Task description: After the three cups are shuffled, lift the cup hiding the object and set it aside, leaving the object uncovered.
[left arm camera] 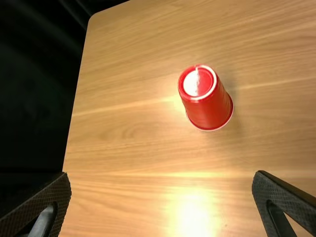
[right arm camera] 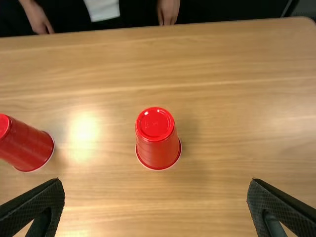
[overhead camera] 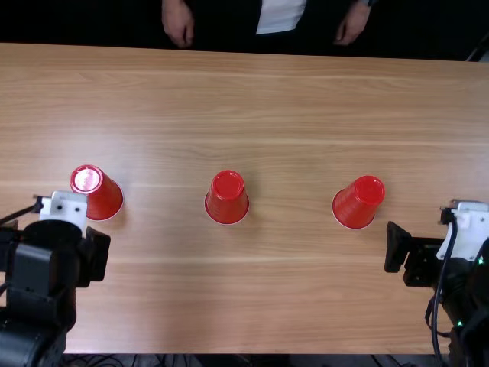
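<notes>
Three red cups stand upside down in a row across the table's middle: a left cup (overhead camera: 95, 191), a middle cup (overhead camera: 227, 197) and a right cup (overhead camera: 357, 202). My left gripper (left arm camera: 163, 217) is open, a little nearer than the left cup (left arm camera: 205, 98) and apart from it. My right gripper (right arm camera: 155, 212) is open as well, with the right cup (right arm camera: 157, 138) ahead of it at a distance and the middle cup (right arm camera: 22, 143) off to the side. Nothing lies between either pair of fingers.
The wooden table (overhead camera: 244, 99) is bare beyond the cups and between them. Its left edge (left arm camera: 79, 98) runs close to the left cup. The left arm (overhead camera: 42, 275) and the right arm (overhead camera: 458, 267) sit at the near edge.
</notes>
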You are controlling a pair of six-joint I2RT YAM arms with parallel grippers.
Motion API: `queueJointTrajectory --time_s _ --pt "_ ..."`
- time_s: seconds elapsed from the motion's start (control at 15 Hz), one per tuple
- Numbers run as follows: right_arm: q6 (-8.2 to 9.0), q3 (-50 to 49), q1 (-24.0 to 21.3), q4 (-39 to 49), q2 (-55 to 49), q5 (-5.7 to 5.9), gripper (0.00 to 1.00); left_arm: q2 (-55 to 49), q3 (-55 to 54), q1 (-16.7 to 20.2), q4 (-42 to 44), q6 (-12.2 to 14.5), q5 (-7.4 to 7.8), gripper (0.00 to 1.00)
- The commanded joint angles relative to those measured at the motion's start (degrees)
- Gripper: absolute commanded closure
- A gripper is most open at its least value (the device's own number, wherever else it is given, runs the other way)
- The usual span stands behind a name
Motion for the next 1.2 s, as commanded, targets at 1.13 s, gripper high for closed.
queueJointTrajectory --time_s 1.13 --pt "-3.87 19.46 3.25 -10.55 34.17 0.17 0.0 19.21 15.6 6.66 -16.71 -14.97 12.61 0.0"
